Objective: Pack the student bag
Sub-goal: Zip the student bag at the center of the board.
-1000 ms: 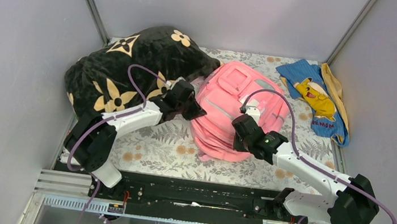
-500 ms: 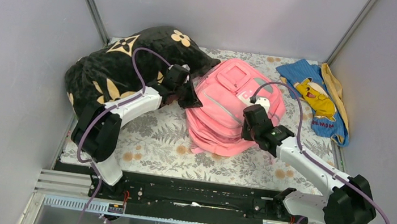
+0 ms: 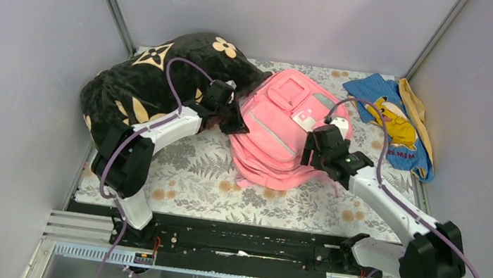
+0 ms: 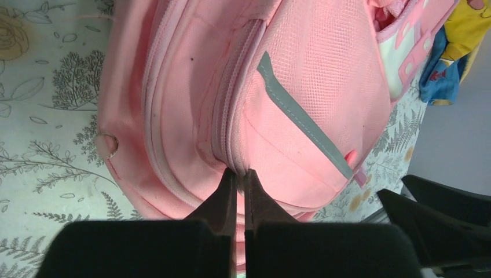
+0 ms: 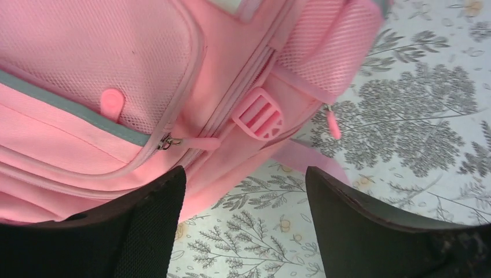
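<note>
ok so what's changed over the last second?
The large pink fabric backpack slid toward the far side. The left gripper, shut on its zip seam, moved back with it. The right gripper, open, shifted farther and rightward beside it. The black flowered pillow and blue cartoon cloth stayed put.

Small lettering on the blue cloth (image 3: 408,157) reads "POKEMON".

A black pillow (image 3: 143,87) with tan flowers is being borne at the far left by the fern-printed table cover (image 3: 197,170). A blue cloth (image 3: 391,125) (yellow cartoon figure uppermost) is being carried, crumpled, at its far-right corner.
</note>
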